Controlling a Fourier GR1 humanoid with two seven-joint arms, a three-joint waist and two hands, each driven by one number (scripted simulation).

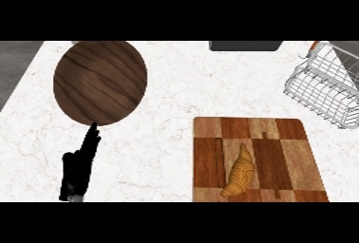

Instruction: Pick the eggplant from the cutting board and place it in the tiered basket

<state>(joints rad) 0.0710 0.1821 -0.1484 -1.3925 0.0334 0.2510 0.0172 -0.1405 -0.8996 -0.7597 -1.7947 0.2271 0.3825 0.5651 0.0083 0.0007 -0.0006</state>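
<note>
A checkered wooden cutting board lies at the lower right of the counter. On it rests a tan, curved, ridged item that looks like a croissant; no purple eggplant shows. The white wire tiered basket stands at the right edge, beyond the board. My left hand shows at the lower left, fingers straight and pointing up, holding nothing and far from the board. My right hand is out of the picture.
A dark round wooden plate sits at the upper left, just above my left hand's fingertips. A dark object is at the counter's far edge. White marbled counter lies between the plate and the board.
</note>
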